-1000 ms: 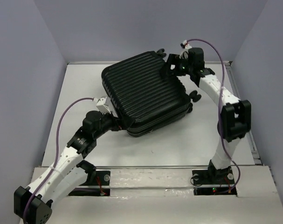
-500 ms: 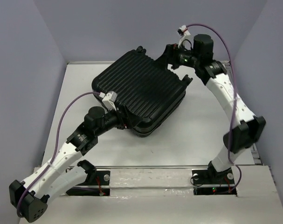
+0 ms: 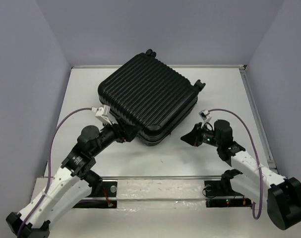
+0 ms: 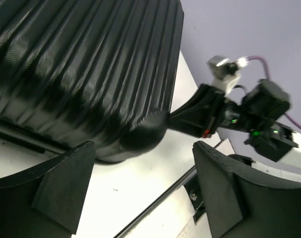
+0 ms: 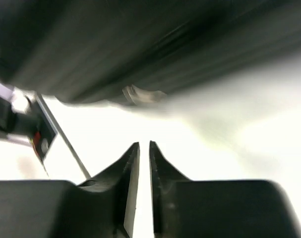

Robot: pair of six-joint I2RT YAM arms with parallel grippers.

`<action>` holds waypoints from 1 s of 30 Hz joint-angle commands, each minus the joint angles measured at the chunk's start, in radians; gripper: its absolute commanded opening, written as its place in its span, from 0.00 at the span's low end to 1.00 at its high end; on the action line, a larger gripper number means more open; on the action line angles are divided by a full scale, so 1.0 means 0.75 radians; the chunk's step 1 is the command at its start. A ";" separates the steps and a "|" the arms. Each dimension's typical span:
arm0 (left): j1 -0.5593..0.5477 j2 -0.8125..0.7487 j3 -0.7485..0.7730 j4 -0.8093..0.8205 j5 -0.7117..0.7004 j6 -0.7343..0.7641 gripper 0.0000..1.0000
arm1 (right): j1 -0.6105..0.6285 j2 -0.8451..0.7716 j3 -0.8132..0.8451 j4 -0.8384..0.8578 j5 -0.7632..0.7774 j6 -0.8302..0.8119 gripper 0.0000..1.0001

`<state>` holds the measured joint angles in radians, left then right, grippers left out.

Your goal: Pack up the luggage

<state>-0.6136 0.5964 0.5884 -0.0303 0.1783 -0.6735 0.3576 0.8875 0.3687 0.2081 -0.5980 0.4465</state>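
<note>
Firstly, keep the left gripper [image 3: 128, 134] — spread wide, holding nothing — just beside the seven o'clock corner of the suitcase [image 3: 148, 96], ready to steady it. Leave the suitcase flat and shut, toward twelve o'clock on the table [image 3: 217, 91]. Then ease the right gripper [image 3: 188, 138], pinched almost closed on nothing, in from five o'clock, likely toward the seam, slowly.

The suitcase [image 3: 148, 101] has a hard black plastic shell, ribbed and finely textured like a weave, with a dull sheen on the ridges. The bench [image 3: 81, 94] is white, smooth and matt. The left gripper [image 4: 143, 148] has matt black plastic fingers [image 4: 61, 183].
</note>
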 commanded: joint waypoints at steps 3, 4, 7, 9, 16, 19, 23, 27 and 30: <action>0.004 -0.222 -0.206 -0.011 0.010 -0.165 0.79 | 0.175 0.091 -0.058 0.397 0.132 -0.080 0.36; 0.004 -0.229 -0.232 0.001 0.020 -0.186 0.76 | 0.204 0.123 -0.050 0.400 0.205 -0.104 0.38; 0.002 -0.221 -0.330 0.077 0.057 -0.245 0.59 | 0.312 0.281 -0.005 0.422 0.308 -0.215 0.41; 0.000 -0.182 -0.389 0.122 0.073 -0.264 0.55 | 0.353 0.350 -0.001 0.477 0.335 -0.231 0.42; -0.022 -0.049 -0.441 0.282 0.075 -0.264 0.48 | 0.386 0.471 -0.035 0.686 0.513 -0.258 0.50; -0.025 -0.014 -0.433 0.296 0.067 -0.252 0.46 | 0.386 0.465 -0.044 0.710 0.548 -0.295 0.50; -0.033 0.031 -0.447 0.335 0.063 -0.251 0.44 | 0.386 0.490 -0.033 0.725 0.525 -0.329 0.51; -0.039 0.096 -0.441 0.372 0.057 -0.249 0.43 | 0.386 0.514 -0.042 0.810 0.484 -0.364 0.54; -0.045 0.141 -0.421 0.380 0.051 -0.241 0.42 | 0.386 0.524 -0.050 0.866 0.456 -0.391 0.55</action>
<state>-0.6369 0.6697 0.2554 0.1844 0.2092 -0.8597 0.6422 1.2747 0.3290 0.6880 -0.2375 0.2066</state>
